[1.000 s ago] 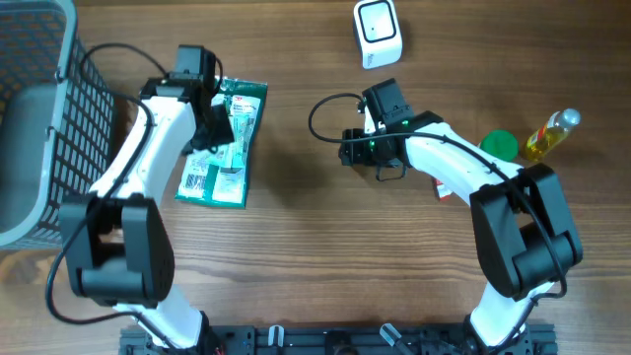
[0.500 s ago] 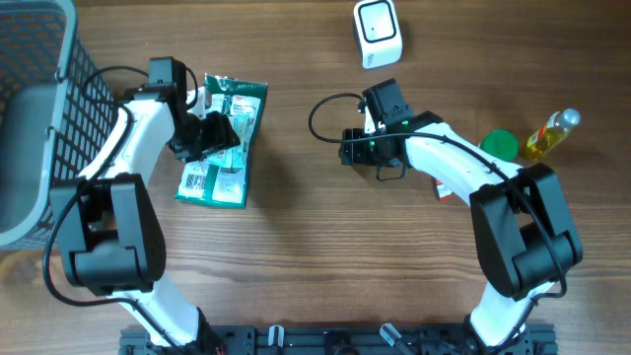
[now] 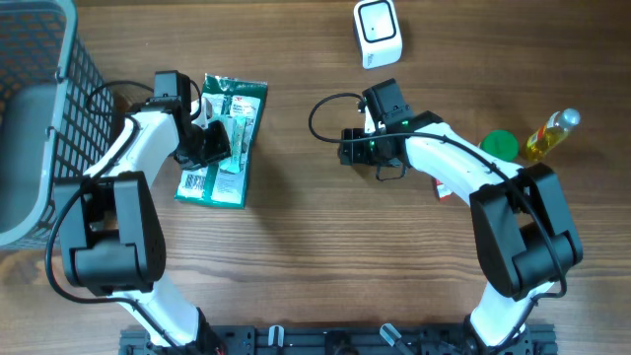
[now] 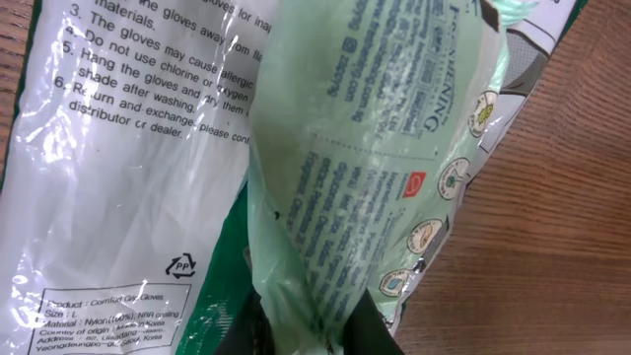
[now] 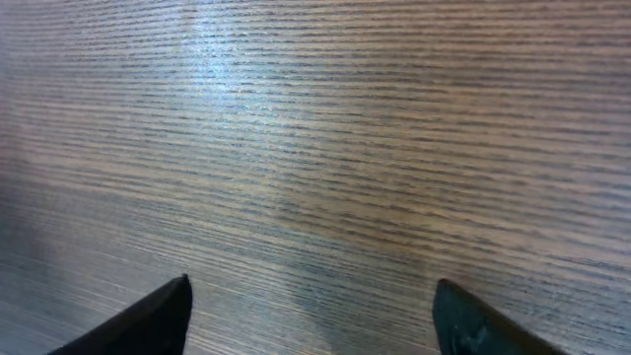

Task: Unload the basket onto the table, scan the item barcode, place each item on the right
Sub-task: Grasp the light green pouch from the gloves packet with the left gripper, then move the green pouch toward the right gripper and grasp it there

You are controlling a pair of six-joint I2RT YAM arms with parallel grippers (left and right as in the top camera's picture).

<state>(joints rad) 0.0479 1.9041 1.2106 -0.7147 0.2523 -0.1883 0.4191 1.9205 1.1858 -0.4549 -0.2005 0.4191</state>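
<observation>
Wooden table [image 3: 296, 256], crinkled green-and-white glove packet [image 3: 219, 182], printed instructions

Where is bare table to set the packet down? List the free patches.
Free: the wood between the glove packet and the right gripper, and the front strip below them. Crowded: left by the basket, right around the green lid and bottle.

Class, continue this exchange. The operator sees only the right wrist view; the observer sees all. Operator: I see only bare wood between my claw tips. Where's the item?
Observer: The green glove packet lies on the left half of the table.
Operator: Is it gripped?
Observer: Yes, the left claw is shut on a fold of its film.
Operator: And the scanner?
Observer: The white scanner stands at the far edge, beyond your right claw.
</observation>
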